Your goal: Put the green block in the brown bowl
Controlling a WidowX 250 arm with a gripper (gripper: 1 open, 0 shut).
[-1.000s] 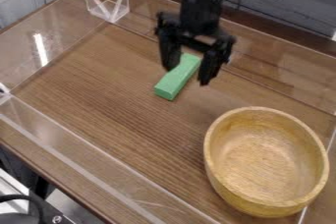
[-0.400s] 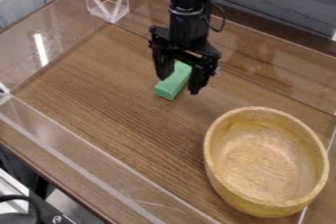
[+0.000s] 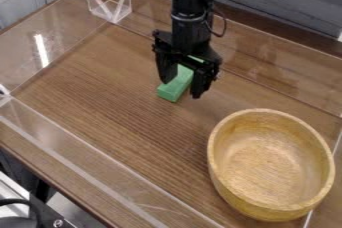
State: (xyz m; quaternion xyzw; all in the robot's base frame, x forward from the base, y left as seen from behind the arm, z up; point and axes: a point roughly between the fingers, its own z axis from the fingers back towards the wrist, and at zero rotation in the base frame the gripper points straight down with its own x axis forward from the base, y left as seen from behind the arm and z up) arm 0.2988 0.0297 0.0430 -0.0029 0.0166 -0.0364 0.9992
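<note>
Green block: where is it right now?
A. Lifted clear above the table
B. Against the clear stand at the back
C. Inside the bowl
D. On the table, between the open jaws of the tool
D. The block lies on the wooden table, with the tool lowered over it, jaws spread on either side; the bowl is empty.

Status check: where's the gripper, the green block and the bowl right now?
Gripper open, pointing down, fingers straddling the green block. Block on the table, not lifted. Brown bowl empty, off to the camera's lower right. Nothing lying between them.
</note>
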